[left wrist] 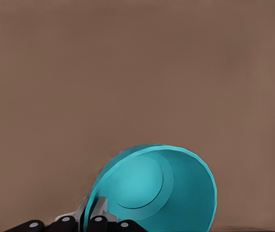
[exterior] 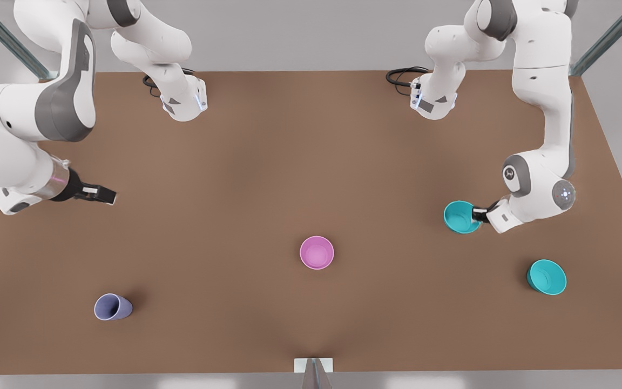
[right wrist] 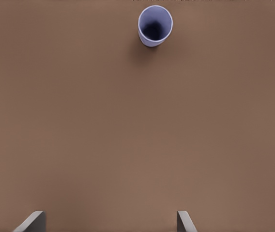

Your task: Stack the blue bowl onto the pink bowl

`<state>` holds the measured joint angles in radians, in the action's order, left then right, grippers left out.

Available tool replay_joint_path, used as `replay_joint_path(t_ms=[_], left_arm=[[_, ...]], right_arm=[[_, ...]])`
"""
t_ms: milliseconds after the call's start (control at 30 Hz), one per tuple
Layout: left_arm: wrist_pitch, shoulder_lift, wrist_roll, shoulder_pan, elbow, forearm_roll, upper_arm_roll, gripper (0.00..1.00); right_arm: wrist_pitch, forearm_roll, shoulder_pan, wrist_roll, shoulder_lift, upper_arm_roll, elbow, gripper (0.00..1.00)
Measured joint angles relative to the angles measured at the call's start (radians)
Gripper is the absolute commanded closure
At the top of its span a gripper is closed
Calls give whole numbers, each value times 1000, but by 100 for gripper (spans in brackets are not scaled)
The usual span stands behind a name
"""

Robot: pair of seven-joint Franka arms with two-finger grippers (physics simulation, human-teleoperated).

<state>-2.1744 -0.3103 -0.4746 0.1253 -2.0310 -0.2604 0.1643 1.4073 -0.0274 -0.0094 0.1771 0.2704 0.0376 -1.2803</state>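
- The blue bowl (exterior: pixel 461 217) sits at the right of the front view, a little below mid-height, with the left gripper (exterior: pixel 478 214) clamped on its rim on the side toward the picture's right edge.
- In the left wrist view the bowl (left wrist: pixel 161 191) is tipped, its mouth turned toward the camera, and one finger (left wrist: pixel 97 212) reaches inside the wall; the pinch takes the thin rim between inner and outer faces.
- The pink bowl (exterior: pixel 317 252) stands upright near the centre of the table (exterior: pixel 289 151), well apart from the held bowl and toward the front view's left of it.
- The right gripper (exterior: pixel 107 195) waits at the left edge of the front view, fingers spread apart with nothing between them; its wrist camera looks at a lavender cup (right wrist: pixel 155 25).
- A second, more flared teal bowl (exterior: pixel 547 276) rests at the lower right.
- The bowl looks like light, stiff, smooth plastic. A rim grip should carry it, though it may swing or slip, so it needs levelling before it nests.
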Motion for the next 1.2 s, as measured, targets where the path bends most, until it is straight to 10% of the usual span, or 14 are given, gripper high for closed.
replay_joint_path(t_ms=[500, 1200], left_arm=[[181, -530, 641, 385, 855, -7, -133, 79], [122, -602, 1103, 433, 904, -13, -160, 79]], right_arm=[[8, -21, -21, -126, 30, -2, 42, 0], [9, -24, -21, -192, 35, -1, 42, 0]])
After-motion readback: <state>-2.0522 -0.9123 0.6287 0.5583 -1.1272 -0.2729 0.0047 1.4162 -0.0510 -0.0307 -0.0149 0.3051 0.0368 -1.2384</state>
